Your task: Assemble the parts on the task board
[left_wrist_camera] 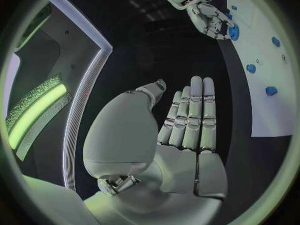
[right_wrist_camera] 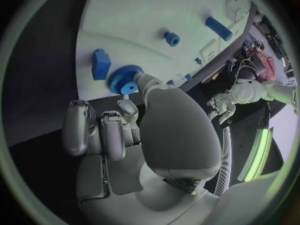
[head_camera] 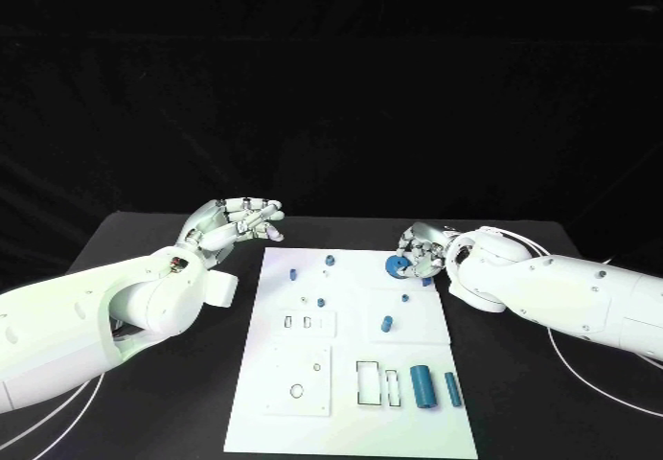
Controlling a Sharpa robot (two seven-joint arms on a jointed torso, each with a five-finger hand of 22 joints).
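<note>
The left hand point(head_camera: 238, 222) hangs empty, fingers loosely apart, off the white board point(head_camera: 353, 402) at about ten o'clock — at one o'clock on the board the right hand point(head_camera: 419, 251) touches a blue gear point(head_camera: 397, 266), though whether it grips it I cannot tell.

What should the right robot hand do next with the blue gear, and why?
Probably close on the blue gear and lift it slightly. The right robot hand is at the far right part of the task board with a fingertip touching the gear, but no clear grip shows. The left robot hand hovers off the board, holding nothing.
</note>
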